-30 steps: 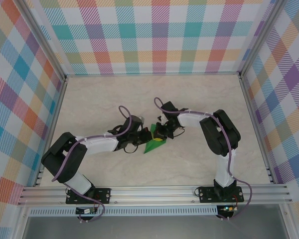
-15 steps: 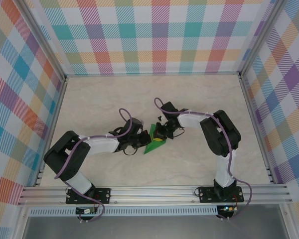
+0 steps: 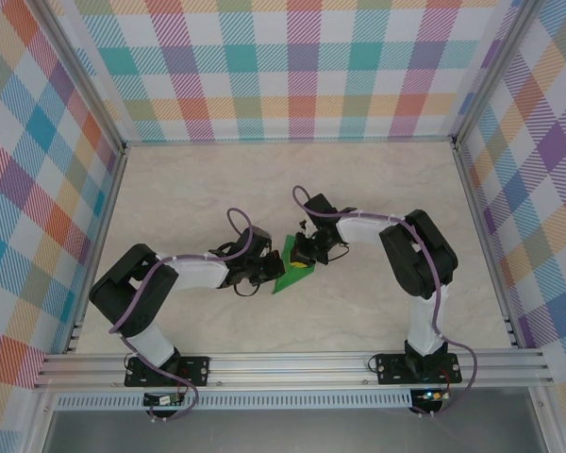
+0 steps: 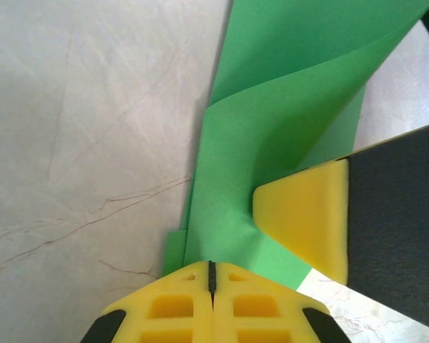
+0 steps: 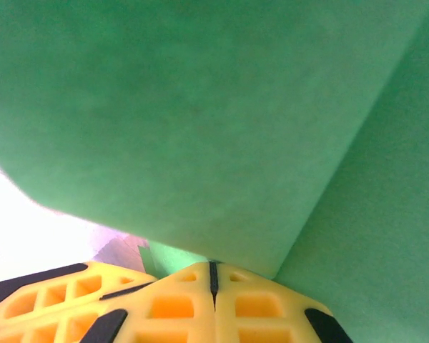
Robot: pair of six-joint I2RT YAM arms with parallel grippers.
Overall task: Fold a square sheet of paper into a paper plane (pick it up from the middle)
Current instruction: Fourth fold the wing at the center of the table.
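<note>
touching green sheet (image 4: 272, 107): left pincer (image 4: 211, 275), right pincer (image 5: 211, 275), both closed.

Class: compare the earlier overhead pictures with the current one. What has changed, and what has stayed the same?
The left gripper has come down, closer to the table, and is still at the left edge of the green paper. Both grippers stay shut on the paper, and the right gripper has barely moved.

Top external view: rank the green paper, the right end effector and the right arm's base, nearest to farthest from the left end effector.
1. green paper, at the tips of the left end effector.
2. right end effector, just beyond, on the paper's right side.
3. right arm's base, far off, near right.
</note>
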